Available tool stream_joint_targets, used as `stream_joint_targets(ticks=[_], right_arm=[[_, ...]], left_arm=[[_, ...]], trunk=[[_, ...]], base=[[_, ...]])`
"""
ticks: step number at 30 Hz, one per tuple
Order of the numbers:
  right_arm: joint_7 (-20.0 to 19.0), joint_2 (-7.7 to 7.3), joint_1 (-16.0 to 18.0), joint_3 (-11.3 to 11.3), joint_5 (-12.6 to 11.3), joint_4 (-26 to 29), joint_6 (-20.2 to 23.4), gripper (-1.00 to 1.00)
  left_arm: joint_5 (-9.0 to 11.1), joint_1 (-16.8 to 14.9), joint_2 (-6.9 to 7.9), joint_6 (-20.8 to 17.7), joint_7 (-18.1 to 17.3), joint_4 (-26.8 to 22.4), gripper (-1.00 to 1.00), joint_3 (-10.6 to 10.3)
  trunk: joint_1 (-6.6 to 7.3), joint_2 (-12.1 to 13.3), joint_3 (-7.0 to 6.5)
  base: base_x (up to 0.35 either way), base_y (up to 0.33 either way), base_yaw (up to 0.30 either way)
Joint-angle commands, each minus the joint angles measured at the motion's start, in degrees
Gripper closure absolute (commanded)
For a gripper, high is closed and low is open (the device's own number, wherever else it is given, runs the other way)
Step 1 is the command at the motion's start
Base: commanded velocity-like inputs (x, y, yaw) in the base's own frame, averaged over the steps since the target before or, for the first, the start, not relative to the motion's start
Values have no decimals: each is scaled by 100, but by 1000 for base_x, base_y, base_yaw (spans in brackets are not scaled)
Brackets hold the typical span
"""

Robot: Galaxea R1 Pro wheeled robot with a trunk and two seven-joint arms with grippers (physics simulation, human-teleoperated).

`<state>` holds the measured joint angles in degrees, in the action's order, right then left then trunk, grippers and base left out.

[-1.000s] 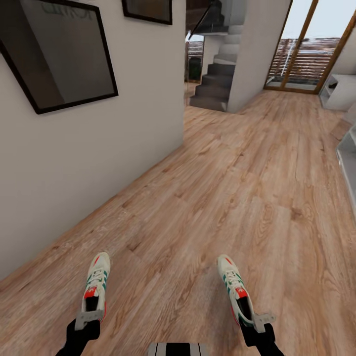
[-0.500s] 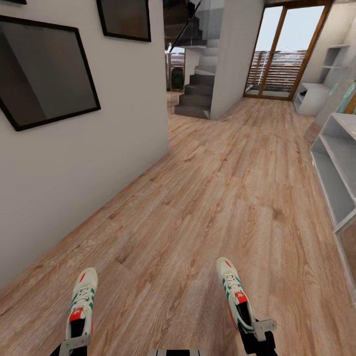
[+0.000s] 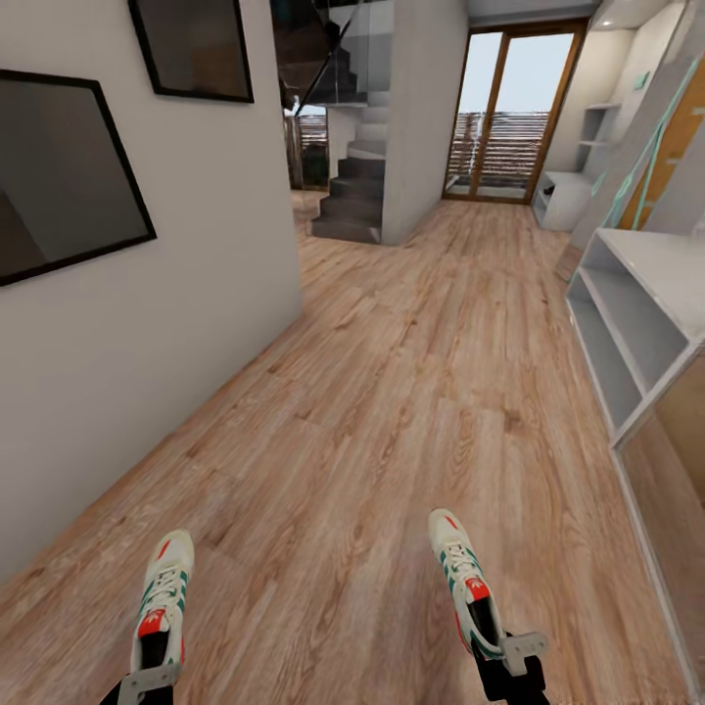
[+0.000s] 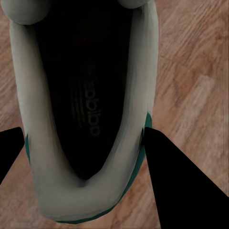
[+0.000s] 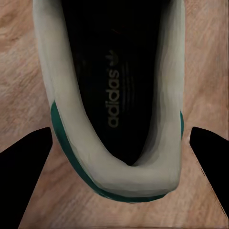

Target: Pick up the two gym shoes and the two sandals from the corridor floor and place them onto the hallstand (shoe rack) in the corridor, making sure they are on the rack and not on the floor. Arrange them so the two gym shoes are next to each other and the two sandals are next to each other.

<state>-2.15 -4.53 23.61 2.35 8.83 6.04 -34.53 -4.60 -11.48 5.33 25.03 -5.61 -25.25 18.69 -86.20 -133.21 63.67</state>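
Observation:
Two off-white gym shoes with green stripes hang just above the corridor floor (image 3: 392,411), toes pointing away from me. My left gripper (image 3: 149,681) is shut on the heel of the left gym shoe (image 3: 162,597), whose dark opening fills the left wrist view (image 4: 86,95) between black fingers (image 4: 183,191). My right gripper (image 3: 509,654) is shut on the heel of the right gym shoe (image 3: 462,578), also seen from above (image 5: 114,95) with fingers (image 5: 24,176) at each side. The hallstand (image 3: 636,304) with its open pale shelves stands along the right. The sandals are out of view.
A white wall (image 3: 147,343) with dark framed pictures (image 3: 59,176) runs along the left. Grey stairs (image 3: 352,196) and a glass door (image 3: 509,117) lie at the corridor's far end. A low white unit (image 3: 563,196) stands near the door.
The view has swung to the right, bringing the hallstand further into the picture. The left shoe sits lower in the picture than a second ago. Both shoes stay in the grippers.

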Motion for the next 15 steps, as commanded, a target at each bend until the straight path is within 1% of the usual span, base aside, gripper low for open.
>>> stream_joint_targets(ticks=[1,2,12,15], right_arm=[[-23,2,4,29,23,-6,-18,100],[-23,2,4,29,23,-6,-16,100],[-23,5,4,28,25,-6,-19,100],[-23,5,4,28,26,-6,-19,100]], left_arm=[[-47,-3,-5,20,-37,2,100,48],[-44,-3,-5,20,-37,2,100,48],[-58,-3,-30,20,-44,2,100,33],[-54,-3,-31,20,-44,2,100,34]], trunk=[[23,40,-21],[45,80,-46],[45,80,-116],[45,80,-137]], base=[[0,0,-223],[0,0,-223],[3,0,-223],[126,0,-223]])
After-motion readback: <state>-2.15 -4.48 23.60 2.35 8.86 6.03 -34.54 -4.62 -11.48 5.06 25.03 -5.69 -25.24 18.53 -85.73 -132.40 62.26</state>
